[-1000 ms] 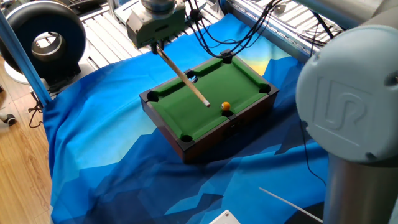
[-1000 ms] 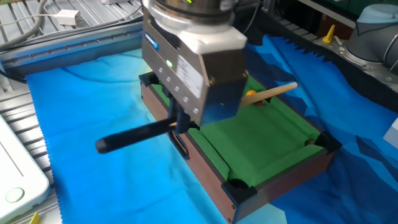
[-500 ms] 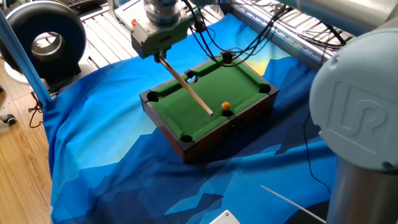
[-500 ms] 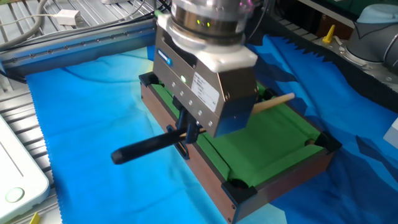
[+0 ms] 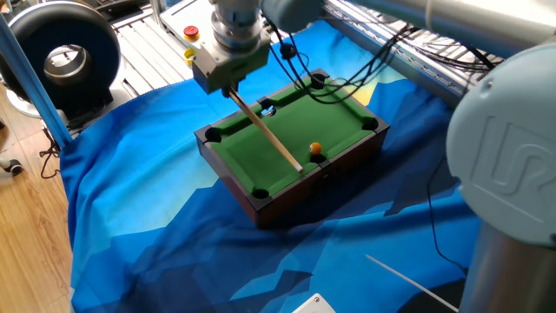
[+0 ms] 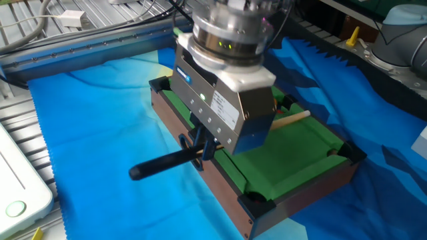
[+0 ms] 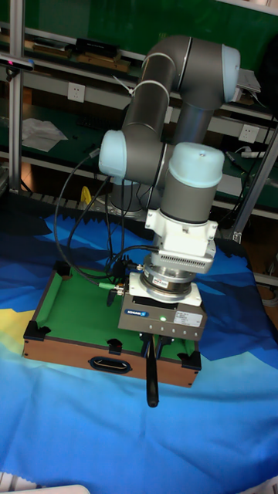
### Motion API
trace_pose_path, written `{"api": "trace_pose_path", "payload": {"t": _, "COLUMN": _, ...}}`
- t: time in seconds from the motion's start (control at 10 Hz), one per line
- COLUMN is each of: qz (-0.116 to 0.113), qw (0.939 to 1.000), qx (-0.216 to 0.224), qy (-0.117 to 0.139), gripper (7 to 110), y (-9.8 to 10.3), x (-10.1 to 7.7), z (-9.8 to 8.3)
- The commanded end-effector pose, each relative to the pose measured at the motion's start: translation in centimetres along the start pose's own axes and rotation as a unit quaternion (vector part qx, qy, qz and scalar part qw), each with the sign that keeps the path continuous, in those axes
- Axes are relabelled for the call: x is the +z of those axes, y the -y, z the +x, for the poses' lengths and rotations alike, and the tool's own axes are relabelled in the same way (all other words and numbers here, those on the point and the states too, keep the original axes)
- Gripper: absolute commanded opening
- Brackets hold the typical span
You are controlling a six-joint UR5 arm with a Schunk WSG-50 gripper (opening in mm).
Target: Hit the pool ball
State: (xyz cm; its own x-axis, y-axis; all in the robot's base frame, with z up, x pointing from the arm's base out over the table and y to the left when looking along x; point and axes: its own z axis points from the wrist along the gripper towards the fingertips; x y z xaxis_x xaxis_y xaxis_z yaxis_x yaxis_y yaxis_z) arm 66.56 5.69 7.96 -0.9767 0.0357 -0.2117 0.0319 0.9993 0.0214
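The pool ball, small and orange-yellow, rests on the green felt of the mini pool table near its front rail. My gripper hangs above the table's far-left side, shut on a wooden cue. The cue slants down across the felt. Its tip sits just left of the ball and slightly nearer the rail. In the other fixed view the gripper blocks the ball; the cue's black handle sticks out past the table. In the tall view the gripper also covers the ball.
A blue cloth covers the tabletop under the pool table. A red button and a black ring-shaped device lie behind. Cables trail over the back. A white box sits at the cloth's front edge.
The gripper has pushed the cue forward and down; its tip slid past the ball's left side toward the front rail. The ball has stayed in place.
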Motion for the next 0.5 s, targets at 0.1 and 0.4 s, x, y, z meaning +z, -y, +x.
{"api": "trace_pose_path", "payload": {"t": 0.1, "qz": -0.010, "qw": 0.9999, "qx": 0.008, "qy": 0.010, "gripper": 7, "y": 0.07, "x": 1.23, "z": 0.88}}
{"api": "trace_pose_path", "payload": {"t": 0.4, "qz": -0.014, "qw": 0.9997, "qx": 0.012, "qy": 0.015, "gripper": 7, "y": 0.00, "x": 1.55, "z": 1.45}}
